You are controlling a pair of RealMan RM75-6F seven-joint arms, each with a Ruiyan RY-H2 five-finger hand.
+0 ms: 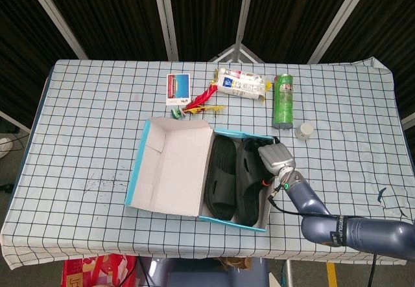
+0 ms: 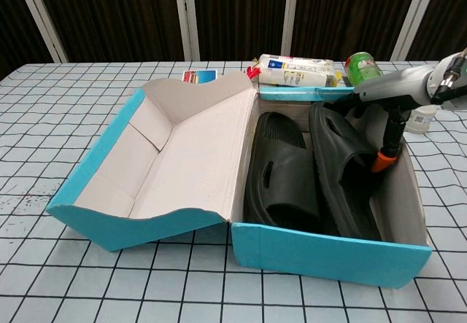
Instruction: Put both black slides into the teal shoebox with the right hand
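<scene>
The teal shoebox stands open at the table's front, its lid folded out to the left. Both black slides lie inside, side by side. The left slide lies flat. The right slide leans against the box's right wall. My right hand hovers over that wall, and its fingers reach down beside the right slide and touch it. They do not grip it. My left hand shows in neither view.
Behind the box lie a green can, a white packet, a card, a red and yellow bundle and a small white jar.
</scene>
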